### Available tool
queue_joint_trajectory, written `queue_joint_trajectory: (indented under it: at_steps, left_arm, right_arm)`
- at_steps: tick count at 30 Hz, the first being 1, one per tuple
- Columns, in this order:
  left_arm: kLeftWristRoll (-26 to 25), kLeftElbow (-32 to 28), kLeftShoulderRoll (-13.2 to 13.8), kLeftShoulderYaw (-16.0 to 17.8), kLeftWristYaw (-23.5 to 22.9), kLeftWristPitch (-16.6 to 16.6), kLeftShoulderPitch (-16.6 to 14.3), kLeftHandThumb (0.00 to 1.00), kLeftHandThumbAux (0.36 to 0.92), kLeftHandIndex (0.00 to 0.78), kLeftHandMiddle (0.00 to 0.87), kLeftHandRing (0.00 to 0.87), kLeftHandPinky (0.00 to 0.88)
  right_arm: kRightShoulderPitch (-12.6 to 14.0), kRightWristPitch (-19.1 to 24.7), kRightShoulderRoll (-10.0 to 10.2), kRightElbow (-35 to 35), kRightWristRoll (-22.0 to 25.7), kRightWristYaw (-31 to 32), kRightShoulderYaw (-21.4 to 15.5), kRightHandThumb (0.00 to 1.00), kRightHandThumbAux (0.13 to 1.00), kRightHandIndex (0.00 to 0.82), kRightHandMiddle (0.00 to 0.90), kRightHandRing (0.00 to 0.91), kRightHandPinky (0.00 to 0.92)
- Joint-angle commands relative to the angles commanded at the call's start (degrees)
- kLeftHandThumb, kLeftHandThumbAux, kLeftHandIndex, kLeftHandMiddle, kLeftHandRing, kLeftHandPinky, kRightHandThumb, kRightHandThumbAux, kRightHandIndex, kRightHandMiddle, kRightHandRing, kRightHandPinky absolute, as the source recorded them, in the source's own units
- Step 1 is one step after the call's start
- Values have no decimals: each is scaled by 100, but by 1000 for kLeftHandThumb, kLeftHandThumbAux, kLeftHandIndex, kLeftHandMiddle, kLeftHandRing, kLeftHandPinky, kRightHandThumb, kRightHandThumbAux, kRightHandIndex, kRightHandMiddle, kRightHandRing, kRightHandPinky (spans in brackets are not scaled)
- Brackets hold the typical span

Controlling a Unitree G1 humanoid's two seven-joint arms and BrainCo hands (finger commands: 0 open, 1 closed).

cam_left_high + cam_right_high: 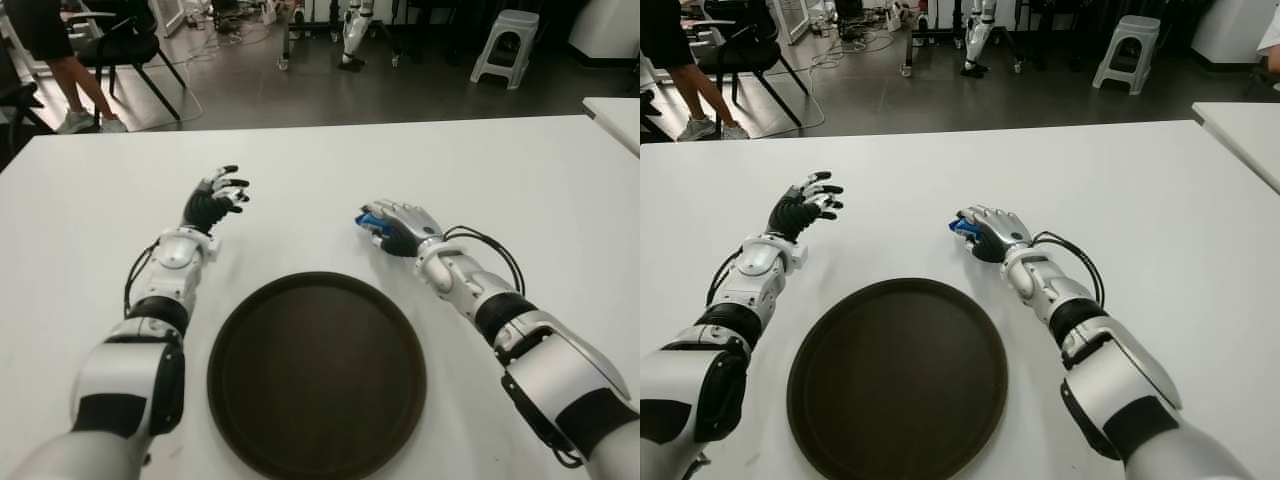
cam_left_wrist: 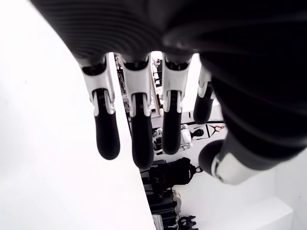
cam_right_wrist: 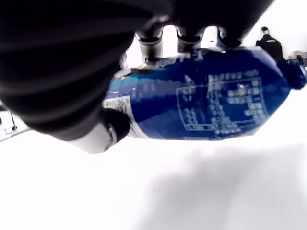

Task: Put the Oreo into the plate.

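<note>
A blue Oreo packet (image 3: 211,100) sits in my right hand (image 1: 400,228), whose fingers curl over its far side while the thumb presses its near side. Only the packet's blue end (image 1: 369,222) shows past the fingers in the eye views. This hand is just beyond the far right rim of the round dark brown plate (image 1: 316,380), which lies on the white table (image 1: 520,180) close in front of me. My left hand (image 1: 218,198) hovers beyond the plate's far left side, its fingers (image 2: 136,129) spread and holding nothing.
Past the table's far edge is a dark floor with a black chair (image 1: 130,45) and a person's legs (image 1: 70,80) at the back left. A white stool (image 1: 502,42) stands at the back right. Another white table (image 1: 618,115) shows at the right edge.
</note>
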Motion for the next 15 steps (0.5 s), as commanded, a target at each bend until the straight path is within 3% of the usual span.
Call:
queue_joint_trajectory:
  at_steps: [9, 15]
  left_arm:
    - [-30, -3, -21, 20, 7, 10, 1, 229, 689, 176, 304, 351, 395]
    - [-23, -6, -32, 13, 35, 30, -7, 238, 677, 173, 305, 359, 412]
  right_arm:
    - [13, 92, 37, 16, 12, -74, -99, 949, 659, 382, 487, 539, 694]
    - [15, 103, 36, 7, -5, -100, -155, 949, 660, 382, 486, 538, 715]
